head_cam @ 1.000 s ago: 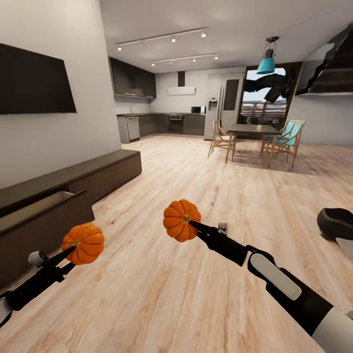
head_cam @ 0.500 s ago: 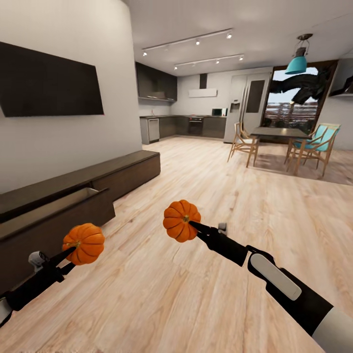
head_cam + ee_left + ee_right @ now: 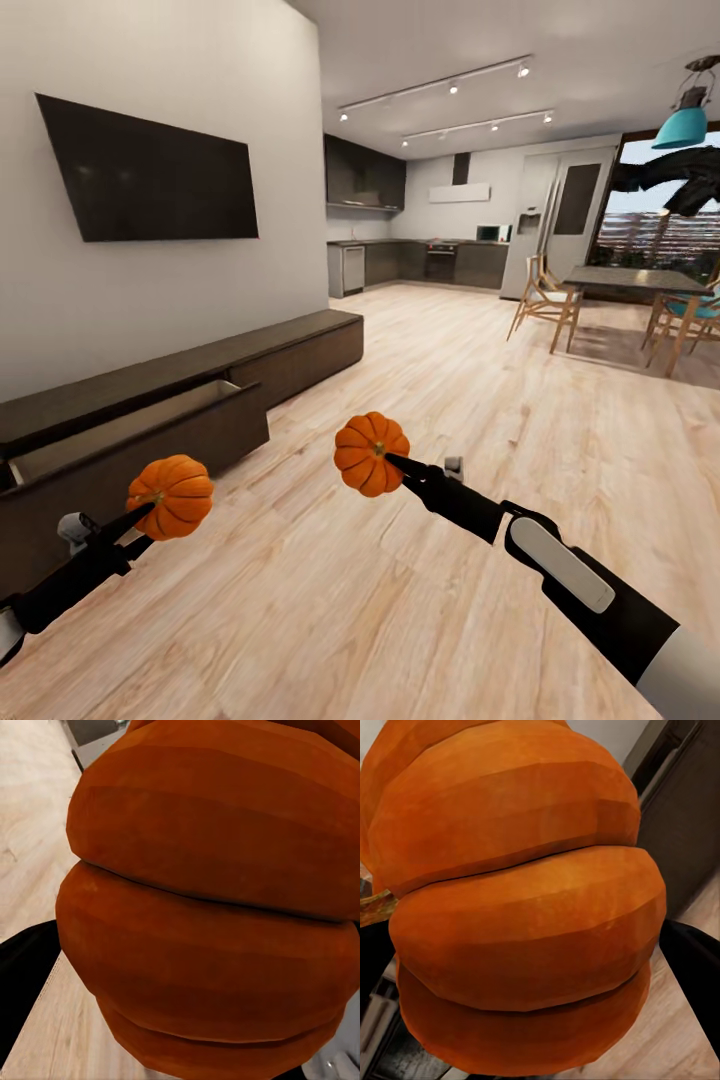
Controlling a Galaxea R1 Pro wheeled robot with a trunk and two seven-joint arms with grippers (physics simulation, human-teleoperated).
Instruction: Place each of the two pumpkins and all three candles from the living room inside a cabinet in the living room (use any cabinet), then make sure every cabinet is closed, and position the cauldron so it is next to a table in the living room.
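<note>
Two pumpkins ride in the air above the light plank floor [image 3: 420, 600], one at the tip of each arm. The left gripper [image 3: 140, 512] is clamped on the left pumpkin [image 3: 171, 496], close to the front of the cabinet [image 3: 180, 400], whose near drawer [image 3: 130, 425] stands pulled out with its pale inside showing. The right gripper [image 3: 392, 460] is closed on the right pumpkin [image 3: 371, 453], farther out over bare floor. Between the cabinet's front edge and the dining table [image 3: 640, 285] the floor lies wide and unobstructed. Both wrist views show ribbed orange skin pressed right up to the fingers.
</note>
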